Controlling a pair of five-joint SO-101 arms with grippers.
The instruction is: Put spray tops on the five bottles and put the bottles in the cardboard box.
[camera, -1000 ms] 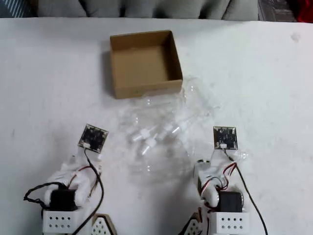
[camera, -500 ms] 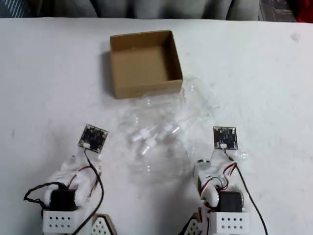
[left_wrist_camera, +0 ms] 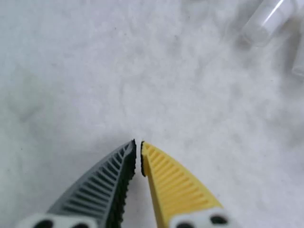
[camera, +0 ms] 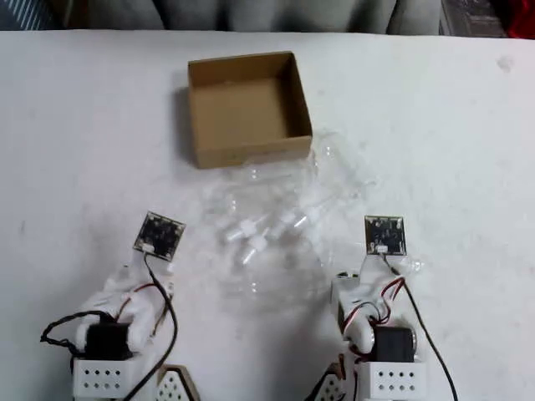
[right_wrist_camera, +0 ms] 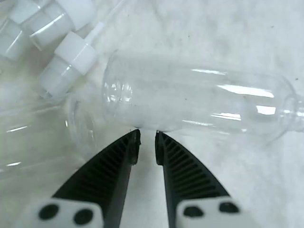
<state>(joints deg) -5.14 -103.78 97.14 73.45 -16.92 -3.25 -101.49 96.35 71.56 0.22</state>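
Note:
Several clear plastic bottles [camera: 276, 188] lie on their sides in a heap on the white table, just in front of the open cardboard box [camera: 248, 107]. White spray tops [camera: 251, 234] lie among them. Both arms sit folded near the table's front edge, one at each side of the heap. My left gripper [left_wrist_camera: 138, 153] is shut over bare table, with a spray top's clear tube [left_wrist_camera: 266, 21] farther off. My right gripper [right_wrist_camera: 147, 137] is slightly open, its tips right at the side of a clear bottle [right_wrist_camera: 199, 102]; white spray tops [right_wrist_camera: 71, 59] lie beyond.
The box stands empty toward the back of the table. Wide stretches of white table [camera: 84, 150] lie to the left and right of the heap. A grey sofa edge [camera: 251, 15] runs behind the table.

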